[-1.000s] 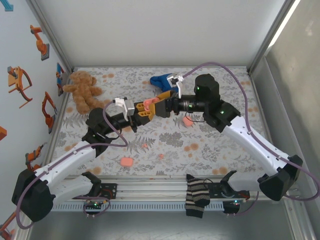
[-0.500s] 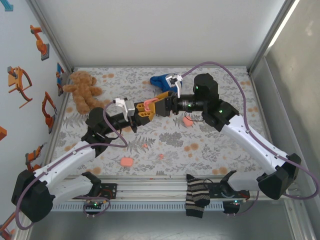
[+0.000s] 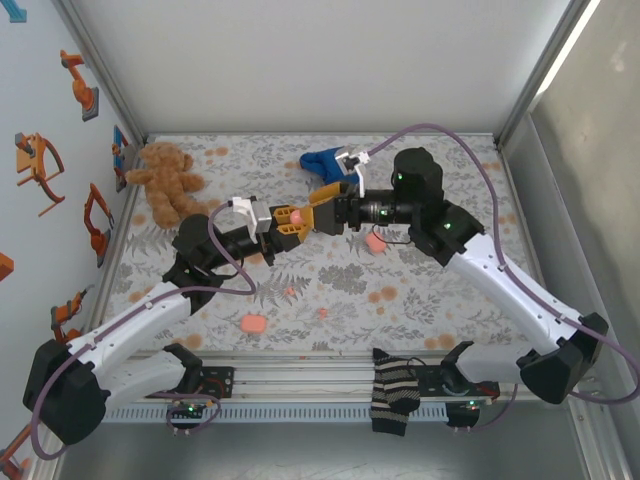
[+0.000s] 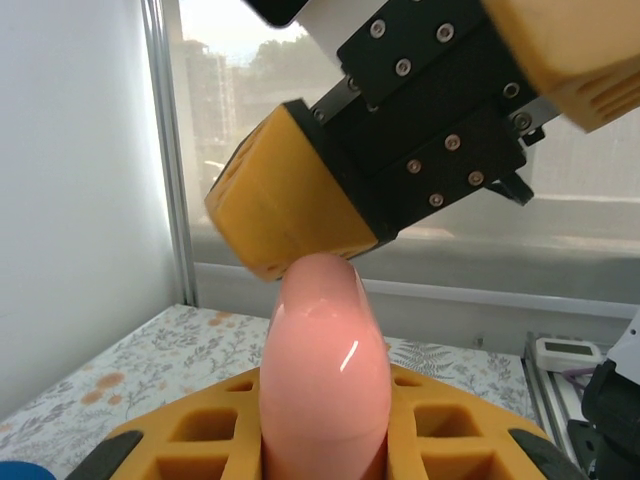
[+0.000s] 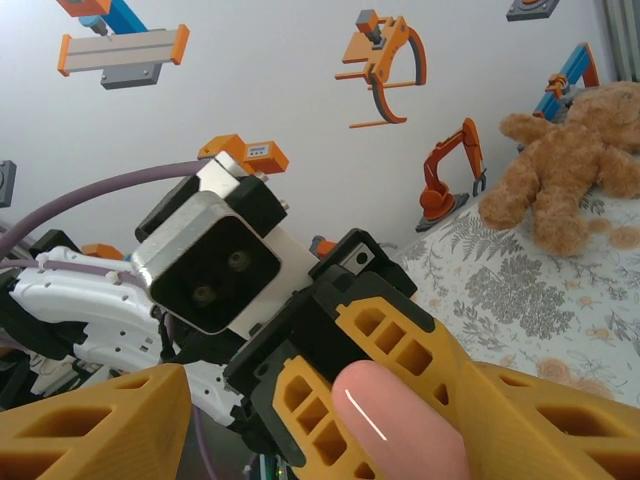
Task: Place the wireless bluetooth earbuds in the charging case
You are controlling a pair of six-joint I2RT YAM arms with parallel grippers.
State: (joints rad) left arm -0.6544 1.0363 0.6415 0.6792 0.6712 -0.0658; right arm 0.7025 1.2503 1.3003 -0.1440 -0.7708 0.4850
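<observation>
A glossy pink charging case stands upright between the yellow fingers of my left gripper, which is shut on it above the table's middle. My right gripper faces it from the right. One of its yellow fingers touches the case's top, and the other stands apart from the case, so its jaws are open. Two tiny coral earbuds lie on the floral cloth nearer the front.
A larger pink box lies near the front edge and another under the right arm. A teddy bear sits at the back left, a blue object at the back centre. A striped sock hangs over the front rail.
My right gripper's jaws have narrowed and its fingers have closed in over the case, covering more of the pink. The left arm has held still with the case.
</observation>
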